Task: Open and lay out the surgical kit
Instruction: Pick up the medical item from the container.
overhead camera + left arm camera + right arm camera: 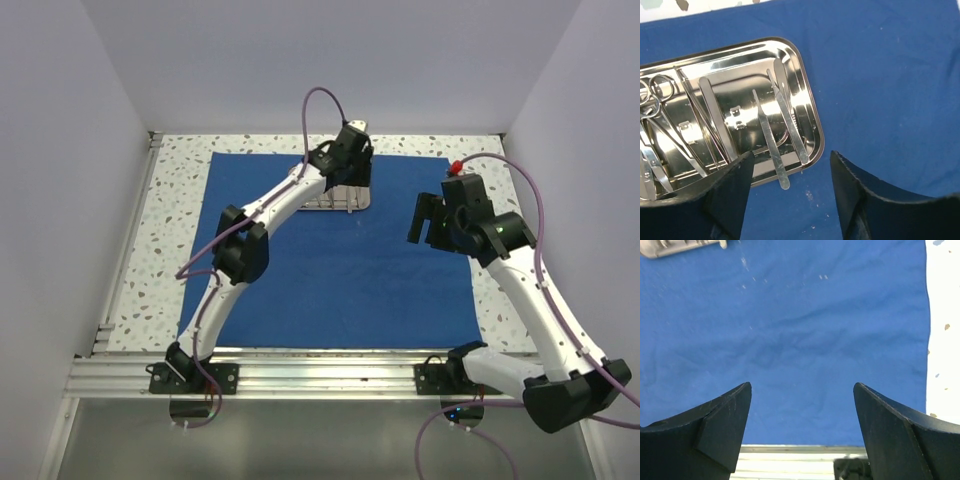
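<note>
- The blue cloth wrap (pixel 340 280) lay opened flat on the speckled tabletop (pixel 170 220) and covered most of its middle.
- The steel tray (pixel 352 203) sat on the far part of the cloth, close to its far edge and partly hidden under the left arm.
- The left gripper (pixel 348 160) hung over the tray. In the left wrist view its fingers (pixel 730 185) stood apart with nothing clamped between them.
- In that view the tray (pixel 805 100) held several steel tools lying crosswise.
- Ring-handled scissors (pixel 655 95) lay at one end of the tray, with flat tweezers (pixel 715 115) beside them.
- Two slim flat handles lay toward the other end. One slim handle (pixel 771 140) poked out over the tray's rim, with its tip above the cloth in the gap between the left fingers.
- The right gripper (pixel 425 215) hovered above the right side of the cloth, well apart from the tray.
- In the right wrist view its fingers (pixel 725 420) stood wide apart over bare blue cloth (pixel 805 330), holding nothing.
- A corner of the tray (pixel 675 246) showed at the top edge of that view.
- White tabletop showed just past the cloth's right edge.
- An aluminium rail (pixel 330 375) ran along the near edge of the tabletop, and both arm bases were bolted to it.
</note>
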### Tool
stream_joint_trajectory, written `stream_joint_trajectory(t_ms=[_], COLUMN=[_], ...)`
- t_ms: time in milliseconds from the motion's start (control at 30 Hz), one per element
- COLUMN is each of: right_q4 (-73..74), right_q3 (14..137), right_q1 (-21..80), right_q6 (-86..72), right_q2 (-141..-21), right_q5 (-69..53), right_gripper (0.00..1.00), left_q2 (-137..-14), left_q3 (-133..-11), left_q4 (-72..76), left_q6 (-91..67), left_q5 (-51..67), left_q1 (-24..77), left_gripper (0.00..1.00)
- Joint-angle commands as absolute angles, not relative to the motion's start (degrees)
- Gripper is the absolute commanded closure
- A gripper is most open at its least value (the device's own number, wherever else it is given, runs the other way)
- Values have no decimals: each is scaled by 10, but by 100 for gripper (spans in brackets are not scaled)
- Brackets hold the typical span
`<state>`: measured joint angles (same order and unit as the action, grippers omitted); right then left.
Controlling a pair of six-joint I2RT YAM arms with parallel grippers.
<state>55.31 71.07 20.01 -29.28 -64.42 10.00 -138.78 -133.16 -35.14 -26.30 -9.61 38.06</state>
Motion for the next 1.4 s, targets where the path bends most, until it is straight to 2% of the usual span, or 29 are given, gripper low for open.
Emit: stream_joint_trajectory(t_ms=[0,200,900,1133,1267,1300,1333,1367], right_q4=[597,620,626,616,613,612,612,611], right_q3=[701,693,695,695,695,695,695,694], right_q1=[202,202,202,202,201,202,202,202], right_q6=[-278,-266,-238,-236,-233,-232,-230,-229], right_q2=[-620,-597,-615,-632,-638,-641,-642,-643], right_q5=[114,120,130,131,133,134,137,138], right_gripper=[13,13,12,12,12,12,12,12], left_q2=[-1395,-1412,-1474,-1489,-1497,-1499,-1501,-1504], left_q3=[-1332,-1315,-1315,-1324,-1332,-1332,-1333,-1333], left_q4=[-365,-373,-384,-384,-384,-384,-384,-384], left_q6=[-281,-294,-302,-300,-301,-301,-301,-301], left_q5=[-136,-145,-158,-156,-150,-149,-147,-146], left_q1=[389,397,399,397,395,394,393,392], left_gripper=[35,42,43,47,64,71,75,84])
